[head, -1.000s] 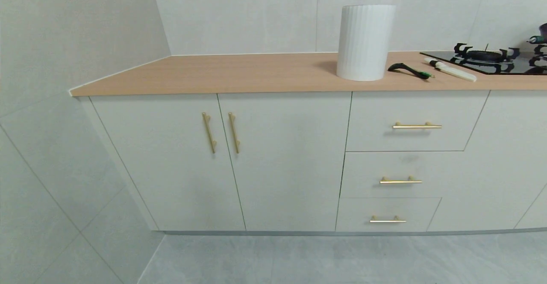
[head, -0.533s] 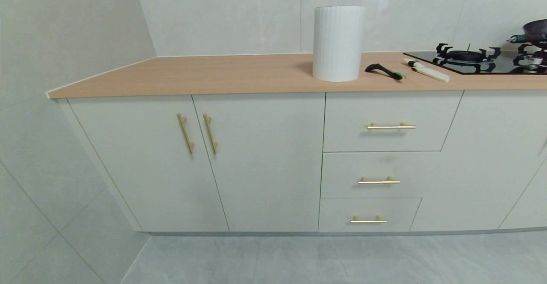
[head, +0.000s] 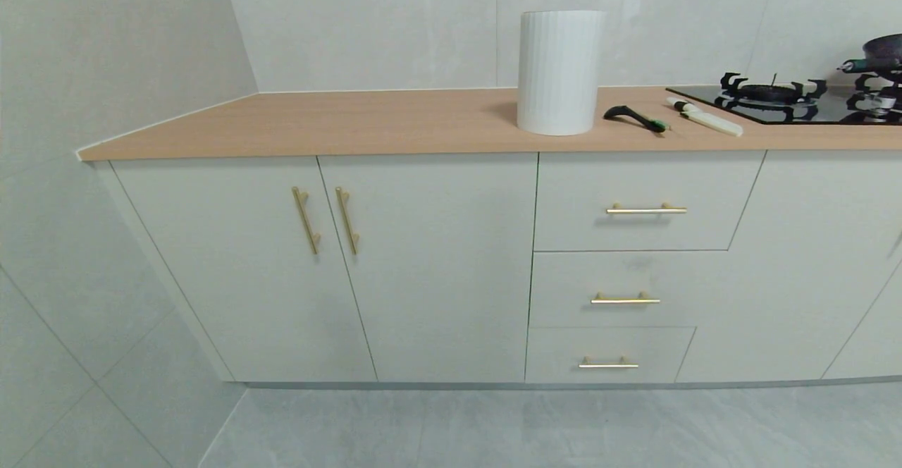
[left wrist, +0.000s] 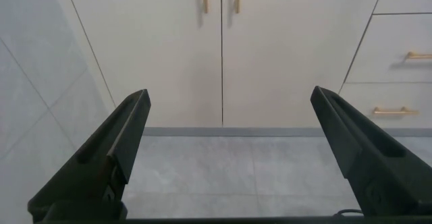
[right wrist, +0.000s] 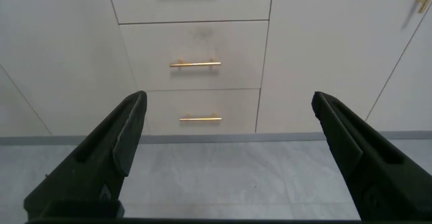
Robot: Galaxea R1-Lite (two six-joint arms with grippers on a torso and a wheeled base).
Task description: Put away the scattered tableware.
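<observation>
Near the front edge of the counter [head: 352, 122], just right of the white ribbed canister [head: 559, 72], find the black utensil [head: 634, 117] and the white utensil [head: 705, 117]. Lift left end effector [left wrist: 229, 97] and right end effector [right wrist: 229, 99], both spread wide and empty by the cabinet fronts [head: 423, 263], then descend squarely across one handle.
</observation>
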